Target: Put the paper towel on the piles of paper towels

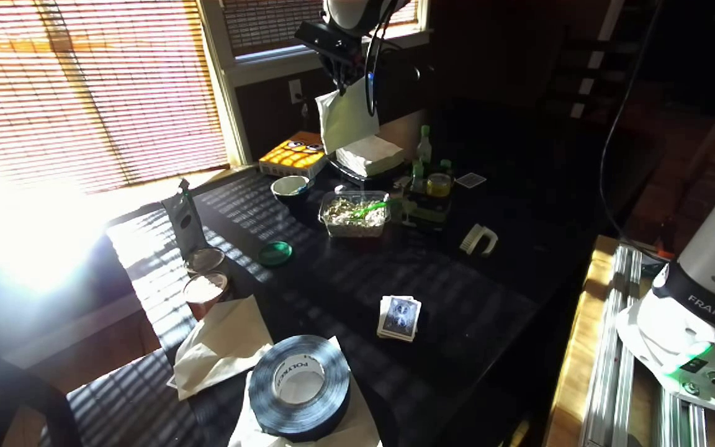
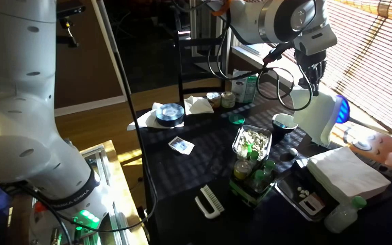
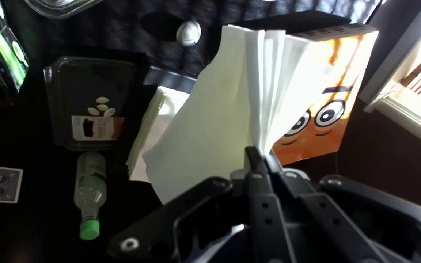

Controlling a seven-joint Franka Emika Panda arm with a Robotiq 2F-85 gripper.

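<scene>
The paper towel, a thin pale sheet, hangs from my gripper in both exterior views (image 1: pixel 348 121) (image 2: pixel 313 110). In the wrist view the towel (image 3: pixel 214 120) is pinched into folds at the fingertips and spreads away from them. My gripper (image 3: pixel 263 157) is shut on it; it also shows in both exterior views (image 1: pixel 342 87) (image 2: pixel 315 91). The pile of paper towels (image 2: pixel 349 173) is a flat whitish stack. In an exterior view the towel hangs just above and beside the pile (image 1: pixel 371 155). In the wrist view the towel hides most of the pile (image 3: pixel 155 135).
A yellow-orange box with cartoon eyes (image 3: pixel 327 120) stands beside the pile. A clear tray with seeds (image 3: pixel 93 87) and a green-capped bottle (image 3: pixel 90 182) are close to it. A dark bowl (image 1: pixel 290 187), a food container (image 1: pixel 355 214) and a bottle carrier (image 2: pixel 250 190) stand nearby.
</scene>
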